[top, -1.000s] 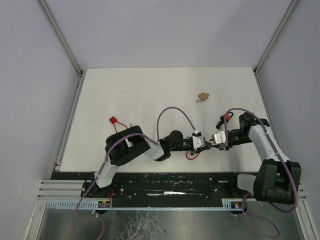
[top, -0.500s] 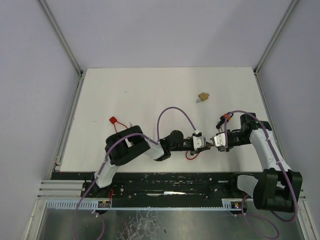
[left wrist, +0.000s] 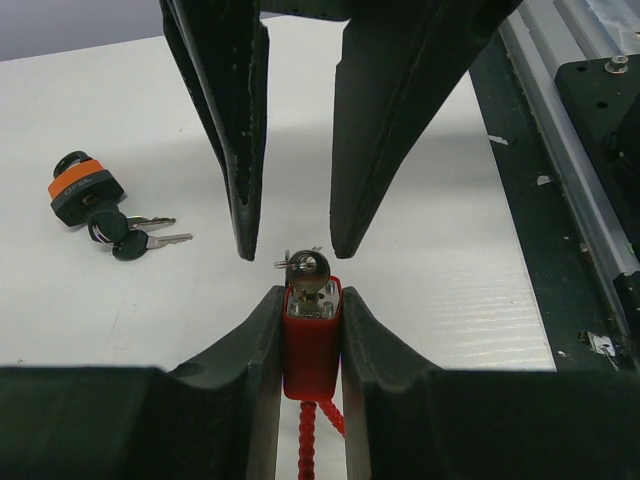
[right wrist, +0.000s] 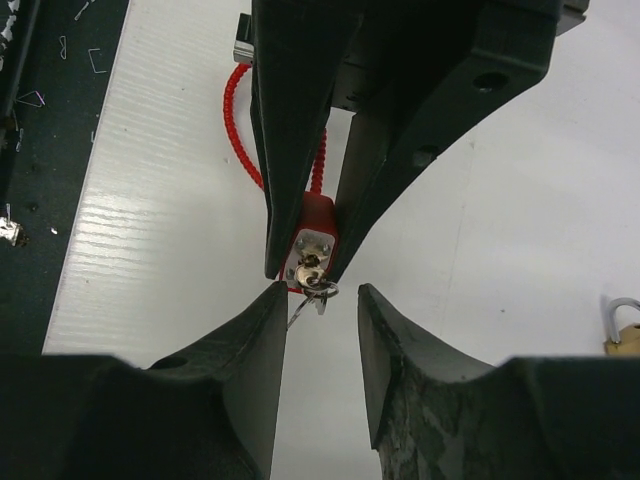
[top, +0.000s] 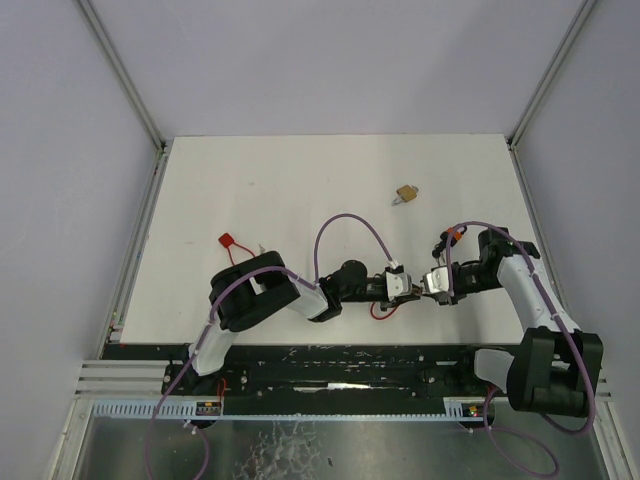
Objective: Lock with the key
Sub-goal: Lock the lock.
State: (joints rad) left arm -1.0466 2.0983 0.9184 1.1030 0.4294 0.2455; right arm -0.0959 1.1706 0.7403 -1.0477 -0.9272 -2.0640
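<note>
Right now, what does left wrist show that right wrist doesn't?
Left wrist only: an orange-banded padlock with keys, lying on the table. Right wrist only: a brass padlock at the frame edge. Both: the left gripper, jaws clamped on the red padlock, the key in it, and the right gripper, jaws open at the key.

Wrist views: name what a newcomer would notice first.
Front and centre, the left hand clamps a red padlock with a key in its keyhole, and the open right hand faces it, fingers lined up on the key. An orange-banded padlock with keys lies apart on the white table.
</note>
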